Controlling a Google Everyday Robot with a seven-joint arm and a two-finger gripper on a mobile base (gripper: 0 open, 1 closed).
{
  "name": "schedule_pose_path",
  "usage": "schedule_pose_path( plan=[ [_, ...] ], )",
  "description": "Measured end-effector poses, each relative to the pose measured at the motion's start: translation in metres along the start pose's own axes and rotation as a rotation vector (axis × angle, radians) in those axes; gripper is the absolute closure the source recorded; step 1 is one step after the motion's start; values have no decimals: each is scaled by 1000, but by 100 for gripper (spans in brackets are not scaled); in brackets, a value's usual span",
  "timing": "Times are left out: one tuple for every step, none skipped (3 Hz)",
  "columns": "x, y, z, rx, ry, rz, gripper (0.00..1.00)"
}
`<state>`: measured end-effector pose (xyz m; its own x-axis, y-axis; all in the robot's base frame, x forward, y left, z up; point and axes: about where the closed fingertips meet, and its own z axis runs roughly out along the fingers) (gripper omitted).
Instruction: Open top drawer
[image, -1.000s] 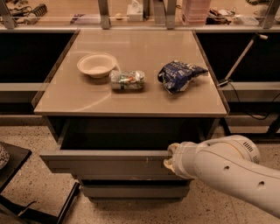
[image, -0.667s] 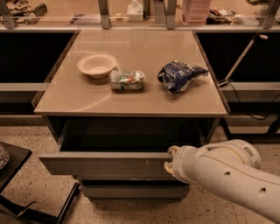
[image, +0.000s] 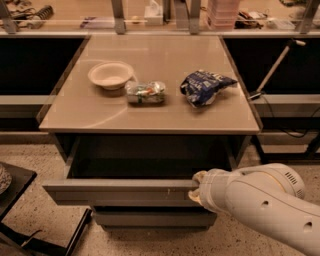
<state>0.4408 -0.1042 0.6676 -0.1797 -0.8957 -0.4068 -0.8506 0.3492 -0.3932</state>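
Standing open, grey top drawer (image: 120, 193) has tool (image: 195, 188) at front.

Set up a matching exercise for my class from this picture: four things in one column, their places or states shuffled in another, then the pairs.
1. white bowl
2. blue bag
3. top drawer
4. gripper

A. at the top drawer's front, right end
B. left part of the tabletop
C. pulled out under the tabletop
D. right part of the tabletop

Pairs: 1-B, 2-D, 3-C, 4-A.
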Motion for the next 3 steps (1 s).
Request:
schedule_pose_path(
  plan=[
    [0, 1, -1, 2, -1, -1, 100],
    [6, 24, -8, -11, -9, -9, 100],
    [6, 24, -8, -11, -9, -9, 100]
  ],
)
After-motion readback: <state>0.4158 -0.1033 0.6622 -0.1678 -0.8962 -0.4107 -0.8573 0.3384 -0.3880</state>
